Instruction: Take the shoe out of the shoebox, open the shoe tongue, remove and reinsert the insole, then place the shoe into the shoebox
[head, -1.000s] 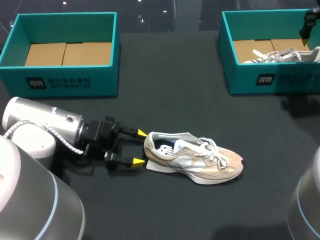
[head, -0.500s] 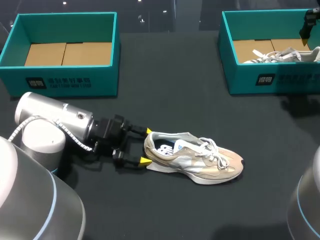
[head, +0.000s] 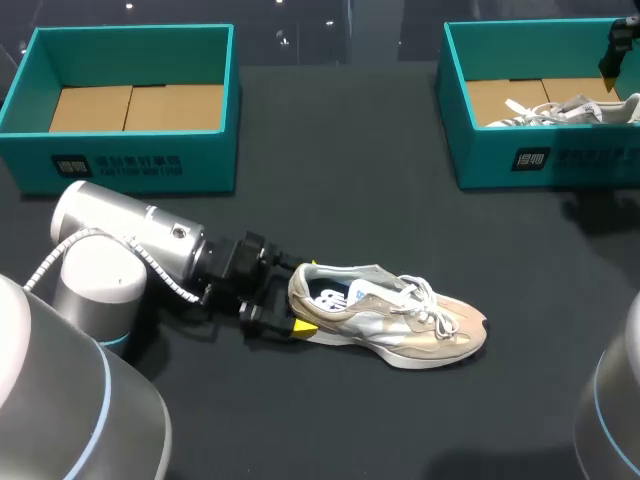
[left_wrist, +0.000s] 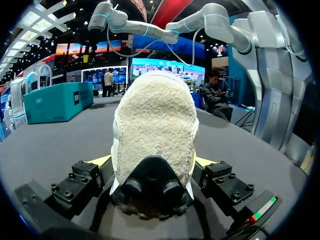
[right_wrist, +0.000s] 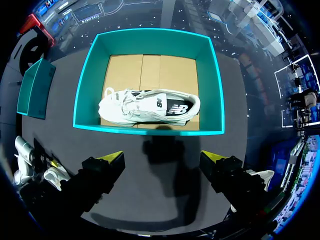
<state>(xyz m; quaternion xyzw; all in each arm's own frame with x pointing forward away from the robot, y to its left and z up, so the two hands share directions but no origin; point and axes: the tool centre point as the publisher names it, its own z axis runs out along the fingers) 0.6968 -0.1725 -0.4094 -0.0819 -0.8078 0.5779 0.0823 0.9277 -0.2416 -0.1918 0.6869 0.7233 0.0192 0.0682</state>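
Dark tabletop (head: 340, 160), left arm (head: 130, 240) lying low, left gripper (left_wrist: 151, 160) spread astride the heel of the beige shoe (head: 390, 320), right gripper (right_wrist: 162, 157) poised above the teal shoebox (right_wrist: 148, 129), fingers apart

I read the shoe (head: 390, 325) as soft beige cloth with suede-like panels, its heel fuzzy and rough. The table (head: 330, 190) under it is matt and dark. Behind its heel, my left arm (head: 120, 235) is smooth satin metal. The box (head: 130, 165) beyond has smooth teal card walls, brown cardboard floor.
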